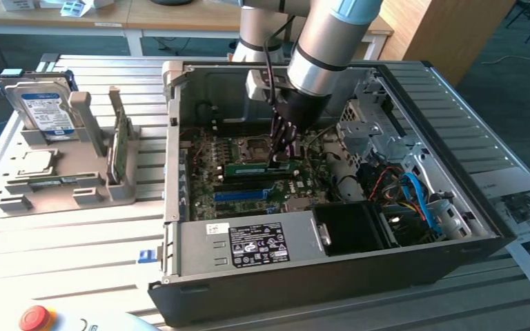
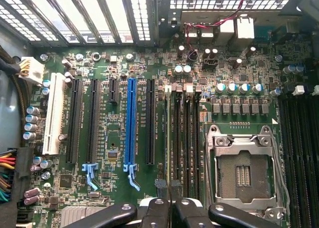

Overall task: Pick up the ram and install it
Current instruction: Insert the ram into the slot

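The ram (image 1: 246, 167) is a thin green stick lying along a memory slot of the motherboard (image 1: 237, 196) inside the open computer case (image 1: 339, 276). My gripper (image 1: 283, 160) reaches straight down into the case and is shut on the ram near one of its ends. In the wrist view the ram (image 2: 169, 133) shows edge-on, running away from my gripper (image 2: 169, 208) between the black memory slots. It lies between the empty processor socket (image 2: 242, 173) and the blue card slot (image 2: 131, 123). How deep the ram sits in the slot is hidden.
On the exterior view's left, a grey holder (image 1: 63, 186) carries a hard drive with a blue label (image 1: 44, 103) and an upright green card (image 1: 118, 141). The power supply (image 1: 256, 245) and blue cables (image 1: 421, 200) crowd the case. A red stop button (image 1: 36, 317) sits at the table's near edge.
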Motion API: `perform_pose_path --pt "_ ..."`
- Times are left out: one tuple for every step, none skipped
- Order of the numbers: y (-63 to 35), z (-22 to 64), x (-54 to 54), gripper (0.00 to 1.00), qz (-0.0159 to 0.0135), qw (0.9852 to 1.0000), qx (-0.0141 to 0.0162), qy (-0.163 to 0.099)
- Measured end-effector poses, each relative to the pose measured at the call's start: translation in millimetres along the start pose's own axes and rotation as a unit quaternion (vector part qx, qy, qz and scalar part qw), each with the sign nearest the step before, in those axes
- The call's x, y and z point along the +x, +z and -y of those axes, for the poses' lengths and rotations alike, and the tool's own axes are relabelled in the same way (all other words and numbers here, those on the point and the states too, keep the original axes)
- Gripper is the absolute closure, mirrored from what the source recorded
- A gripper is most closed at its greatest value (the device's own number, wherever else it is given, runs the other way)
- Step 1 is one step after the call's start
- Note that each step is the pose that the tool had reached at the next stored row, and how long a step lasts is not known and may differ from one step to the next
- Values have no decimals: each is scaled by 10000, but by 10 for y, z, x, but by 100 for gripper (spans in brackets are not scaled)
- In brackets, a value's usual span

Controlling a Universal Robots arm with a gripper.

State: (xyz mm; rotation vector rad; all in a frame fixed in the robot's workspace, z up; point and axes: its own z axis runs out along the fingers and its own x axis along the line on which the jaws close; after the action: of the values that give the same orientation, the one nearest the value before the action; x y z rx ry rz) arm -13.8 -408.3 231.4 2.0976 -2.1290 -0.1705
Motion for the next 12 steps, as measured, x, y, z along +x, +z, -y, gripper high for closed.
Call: perform_pose_path --pt "3 1 -1 88 0 10000 0 0" --pt "6 1 -1 88 -1 10000 1 0" --pt "9 2 0 88 -3 10000 1 0" --pt "10 2 0 88 -4 10000 0 1" --pt "11 2 0 88 -4 10000 1 1" --pt "13 2 -1 88 -3 10000 1 0" --pt "15 3 -1 88 -3 10000 2 1" --pt "16 3 -3 88 -2 10000 2 0" --pt "17 3 -7 88 -2 10000 2 1" --pt "17 3 -11 88 -2 10000 2 1" --pt "17 3 -14 88 -3 10000 2 1" --pt "17 3 -14 88 -3 10000 2 0"
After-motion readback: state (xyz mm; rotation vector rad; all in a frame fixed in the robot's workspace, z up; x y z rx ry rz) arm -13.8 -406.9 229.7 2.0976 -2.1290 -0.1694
